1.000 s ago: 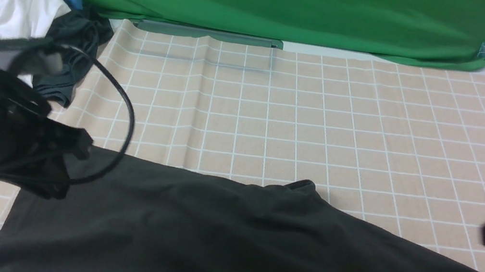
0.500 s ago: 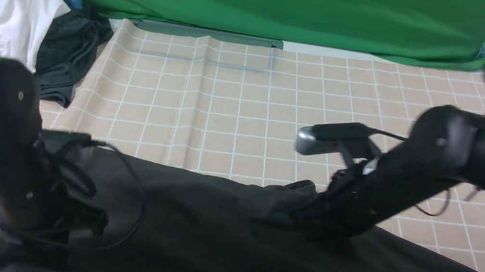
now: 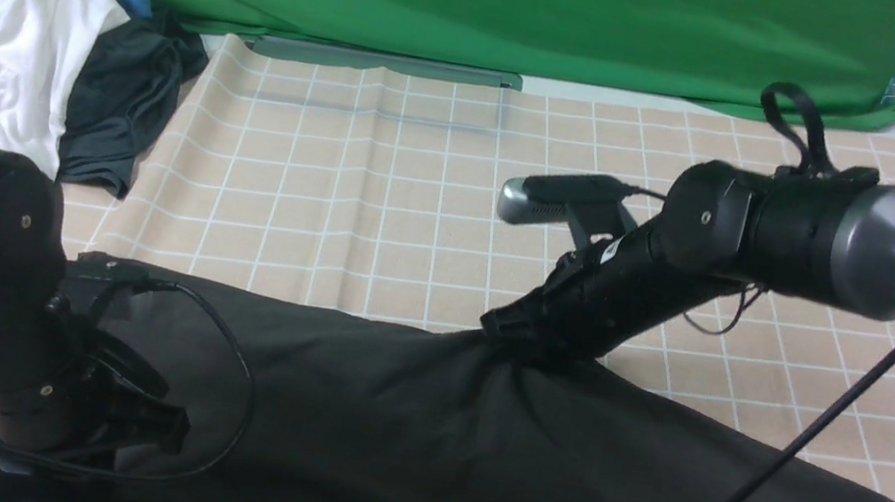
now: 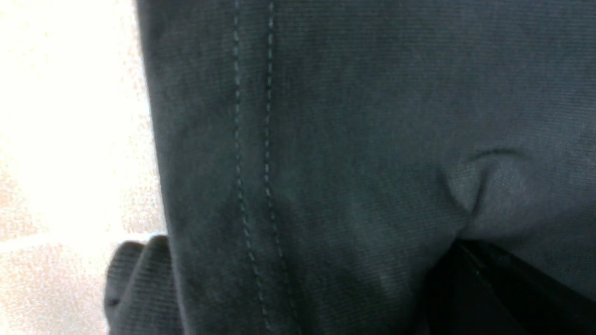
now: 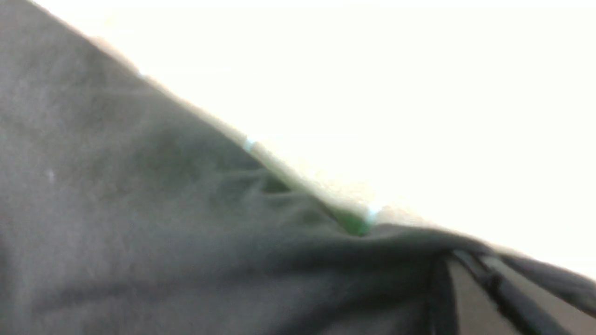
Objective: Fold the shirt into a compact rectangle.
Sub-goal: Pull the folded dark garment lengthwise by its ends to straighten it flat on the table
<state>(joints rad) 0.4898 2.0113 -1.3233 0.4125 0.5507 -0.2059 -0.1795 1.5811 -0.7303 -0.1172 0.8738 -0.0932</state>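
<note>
Shirt [image 3: 469, 452] long axis 3–9 o'clock — left gripper [image 3: 150, 425] pinching 9 o'clock hem, right gripper [image 3: 511, 333] clamped on 12 o'clock edge.

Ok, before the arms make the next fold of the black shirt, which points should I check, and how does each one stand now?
1. Right gripper shut on the far edge of the shirt: ok, fabric gathers into its tip.
2. Left gripper shut on the shirt at its left side: ok, the left wrist view shows a stitched hem against a finger.
3. Shirt lying smooth: not ok, creases run out from the right gripper.
4. Pile of other clothes apart from the shirt: ok.
5. Right arm's cable off the fabric: cannot tell.
</note>
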